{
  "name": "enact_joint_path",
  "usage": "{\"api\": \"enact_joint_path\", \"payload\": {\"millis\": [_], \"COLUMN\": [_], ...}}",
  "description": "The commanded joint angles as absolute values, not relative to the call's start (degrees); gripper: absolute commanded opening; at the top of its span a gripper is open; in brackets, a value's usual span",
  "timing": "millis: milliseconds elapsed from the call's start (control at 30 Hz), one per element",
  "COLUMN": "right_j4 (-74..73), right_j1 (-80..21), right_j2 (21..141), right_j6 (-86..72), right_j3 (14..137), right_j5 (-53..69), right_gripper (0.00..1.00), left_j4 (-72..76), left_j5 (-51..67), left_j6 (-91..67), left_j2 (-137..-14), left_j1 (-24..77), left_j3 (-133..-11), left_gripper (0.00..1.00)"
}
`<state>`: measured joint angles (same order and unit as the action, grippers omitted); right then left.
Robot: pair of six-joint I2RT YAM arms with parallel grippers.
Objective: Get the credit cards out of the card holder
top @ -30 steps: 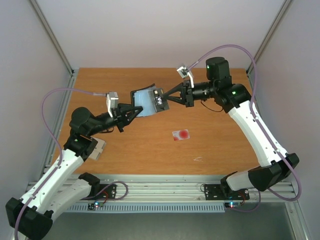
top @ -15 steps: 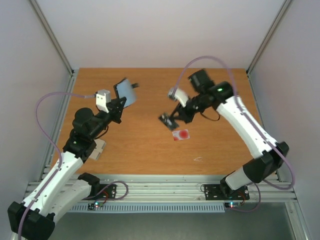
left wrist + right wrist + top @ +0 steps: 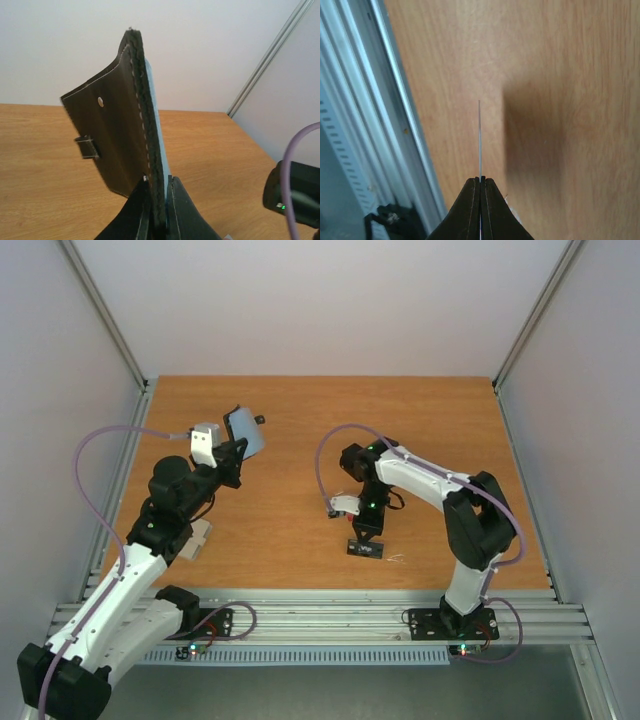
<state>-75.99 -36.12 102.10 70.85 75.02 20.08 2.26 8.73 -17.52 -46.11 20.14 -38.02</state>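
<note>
From where I stand, the left claw (image 3: 233, 452) is up off the counter (image 3: 290, 525), over its far-left part, and it is pinched tight on the bottom edge of the card holder (image 3: 120, 140). The holder stands nearly upright above the fingers. Its black stitched outside, with a small stud and a strap loop, faces one way, and a strip of pale blue lining shows on the other side. I cannot tell whether any cards are inside it.

The right arm is folded down near the middle of the near edge. Its right claw (image 3: 480, 181) points down at the wood, with its fingers pressed together on a thin black card (image 3: 366, 548). The wrist camera sees that card only edge-on, as a fine line. It hangs close to the near edge, just short of the metal rail (image 3: 330, 608), and its shadow falls on the wood beside it. I cannot tell whether it touches the surface.

The right wrist and its camera block the patch of counter just beyond the card. A pale flat piece (image 3: 198, 538) lies by the left edge, partly under the left arm. A purple cable (image 3: 100, 440) loops above that arm.
</note>
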Motion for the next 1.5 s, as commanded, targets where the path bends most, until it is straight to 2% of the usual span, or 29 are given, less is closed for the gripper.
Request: {"api": "enact_joint_path", "payload": {"millis": [0,233,467,567,633,667,833,933,1100,1200,1267,1300,1400,1467], "right_j4": [-69.9,-68.43,-63.21,-60.0,-58.99,-58.42,-46.14,-33.56,-12.5,-0.88,4.39,7.48,16.65,17.07], "right_j1": [-36.56,-36.4,-36.46,-36.44,-36.62,-36.84,-36.86,-34.12,-25.18,-23.67,-23.47,-23.47,-23.62,-24.41], "right_j2": [105.21,111.58,110.96,109.51,108.65,108.01,94.09,81.27,69.11,69.4,71.67,72.66,74.13,74.53], "right_j6": [77.35,81.08,81.53,82.01,81.79,80.95,71.29,60.65,34.98,19.74,11.35,7.48,0.89,1.21], "right_j3": [74.39,76.6,74.41,73.28,73.26,73.66,71.24,68.19,64.21,64.62,66.88,67.75,67.71,68.32], "right_j5": [21.8,17.52,11.99,9.8,8.44,7.65,7.2,13.6,37.23,47.52,51.44,52.85,55.58,55.64], "right_gripper": [0.01,0.01,0.05,0.15,0.35,0.41,0.49,0.56,0.7,0.79,0.88,0.96,0.99,0.98], "left_j4": [5.32,5.08,5.36,5.66,5.79,5.79,7.28,10.77,19.23,21.89,23.28,23.48,24.08,24.18], "left_j5": [8.92,8.85,9.07,9.41,9.68,9.88,13.5,21.54,38.9,47.07,53.77,54.63,54.68,55.02], "left_j6": [-17.61,-17.48,-17.83,-18.01,-18.02,-17.93,-14.46,-10.58,-7.87,-7.29,-5.27,-4.48,-1.01,-0.21], "left_j2": [-45.64,-45.35,-45.34,-45.43,-45.43,-45.37,-44.97,-45.29,-46.22,-46.9,-46.75,-46.39,-45.31,-44.98], "left_j1": [19.81,19.71,19.61,19.65,19.64,19.67,19.6,19.6,19.6,19.61,19.88,20.08,20.21,20.22], "left_j3": [-38.06,-38.06,-37.8,-37.73,-37.69,-37.67,-37.74,-38.45,-42.16,-44.93,-46.27,-46.8,-47.15,-47.05], "left_gripper": [0.0,0.0,0.0,0.0,0.0,0.0,0.0,0.0,0.0,0.0,0.0,0.0,0.0,0.0]}}
